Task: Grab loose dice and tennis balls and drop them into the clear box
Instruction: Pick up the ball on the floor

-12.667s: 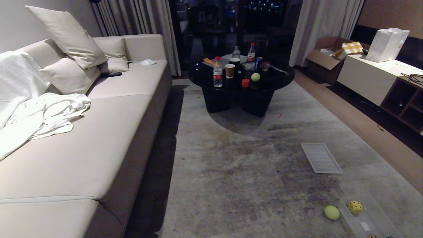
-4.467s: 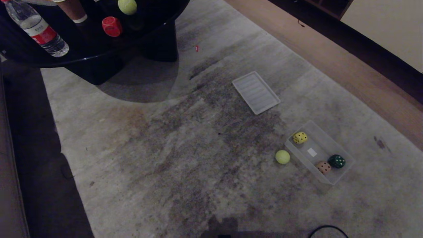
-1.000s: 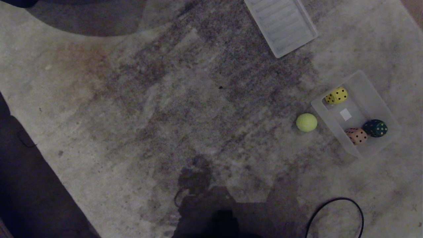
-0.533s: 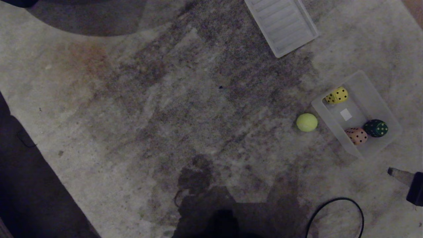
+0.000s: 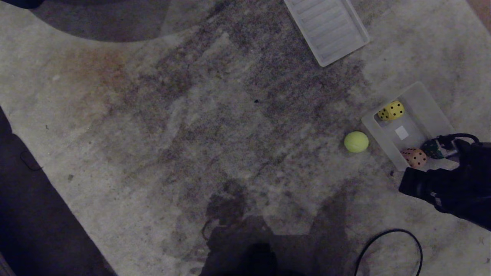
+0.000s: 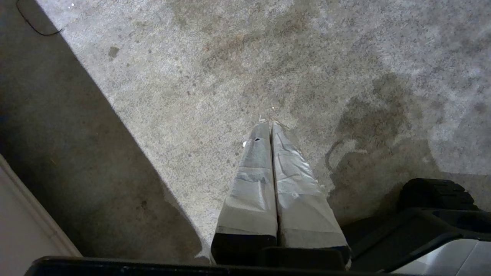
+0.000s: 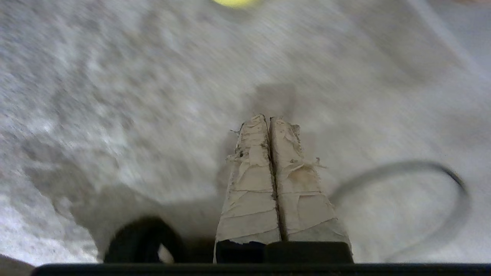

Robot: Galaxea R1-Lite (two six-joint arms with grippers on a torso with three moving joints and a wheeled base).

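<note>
- The right pincer (image 7: 269, 119) is sitting pressed shut and carrying nothing, hovering over the rug (image 5: 215, 126); judging by this, it is only travelling toward a pick, so it needs no gap yet;
- The tennis ball (image 5: 356, 142) is lying loose on the rug ahead of that pincer, just beside the clear box (image 5: 422, 103), which makes for a short carry;
- The yellow die (image 5: 391, 110), the pinkish-brown die (image 5: 414, 157) and the dark green die (image 5: 432, 149) are resting inside the box, beyond the ball;
- The left pincer (image 6: 269, 124) is closed and empty, parked over bare rug;
- Compared with a second ago, the right arm (image 5: 448, 184) is now reaching in, covering the box's near corner; ball, dice and box are lying unchanged.
</note>
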